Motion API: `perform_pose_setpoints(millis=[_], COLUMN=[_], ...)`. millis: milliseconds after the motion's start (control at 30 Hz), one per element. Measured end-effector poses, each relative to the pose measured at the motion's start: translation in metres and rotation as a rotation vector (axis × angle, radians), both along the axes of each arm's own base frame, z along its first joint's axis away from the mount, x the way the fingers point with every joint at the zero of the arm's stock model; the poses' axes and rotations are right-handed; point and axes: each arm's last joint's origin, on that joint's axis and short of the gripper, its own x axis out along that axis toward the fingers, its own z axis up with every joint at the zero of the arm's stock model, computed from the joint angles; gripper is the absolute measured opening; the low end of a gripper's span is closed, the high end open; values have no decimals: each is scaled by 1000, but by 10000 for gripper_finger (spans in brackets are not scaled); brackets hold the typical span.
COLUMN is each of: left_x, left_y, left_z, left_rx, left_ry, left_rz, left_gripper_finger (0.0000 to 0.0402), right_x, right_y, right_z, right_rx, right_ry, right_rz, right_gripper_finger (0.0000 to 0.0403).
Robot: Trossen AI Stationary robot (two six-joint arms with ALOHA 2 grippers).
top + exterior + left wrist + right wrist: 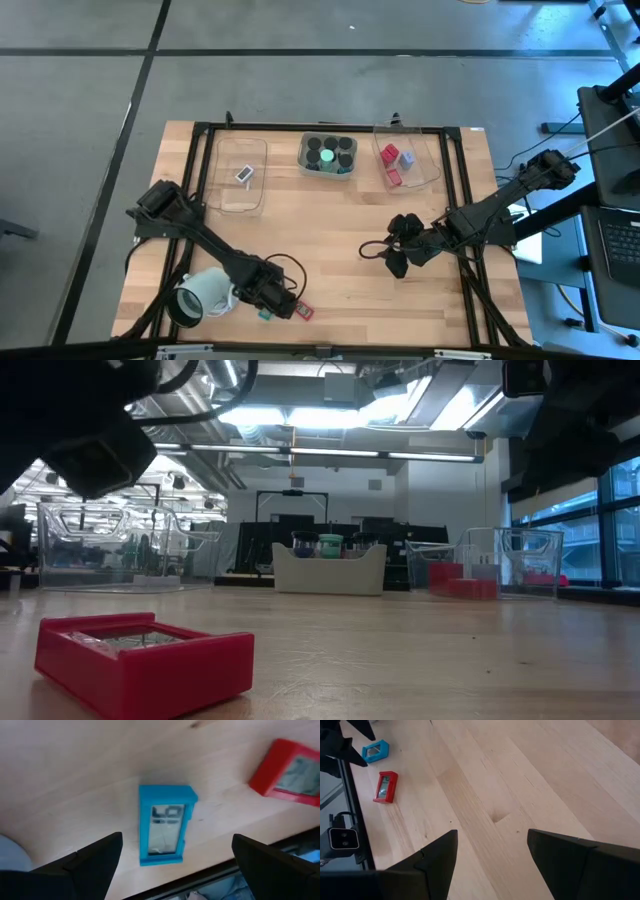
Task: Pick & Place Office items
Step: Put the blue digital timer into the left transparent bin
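A teal flat rectangle (165, 825) lies flat on the wood close to the table's near edge, and a red flat rectangle (290, 767) lies just to its right (303, 312). My left gripper (177, 836) hovers open above the teal piece (265, 314), one finger on either side of it, touching nothing. My right gripper (385, 255) is open over bare wood at the table's middle right (492, 834). Black cylinders (327, 155) stand in the middle tray. Red blocks and a pale blue cube (407, 158) lie in the right tray, and a white piece (244, 175) lies in the left one.
A large pale hollow cylinder (200, 293) lies on its side just left of my left gripper. Three clear trays (262, 150) line the far edge. A black frame (462, 180) runs around the table. The low view shows the red rectangle (140, 655) up close.
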Motion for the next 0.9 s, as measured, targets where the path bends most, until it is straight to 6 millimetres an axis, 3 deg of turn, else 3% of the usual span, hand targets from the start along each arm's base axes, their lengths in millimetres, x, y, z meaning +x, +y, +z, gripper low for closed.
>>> perform_pose_setpoints(millis=[300, 467, 700, 900], left_x=[-2, 0, -4, -4], left_y=[5, 3, -2, -2], left_z=[-7, -18, -17, -18], left_rx=[101, 103, 142, 149], left_ry=[13, 37, -16, -13], left_rz=[-25, -98, -230, -201], left_gripper_finger=[373, 373, 373, 370], right_x=[0, 0, 0, 0], right_y=[0, 0, 1, 1], right_z=[0, 0, 0, 0], right_rx=[10, 12, 14, 15], right_ry=[6, 6, 3, 1], right_rz=[8, 8, 8, 8], right_gripper_finger=[245, 245, 245, 245])
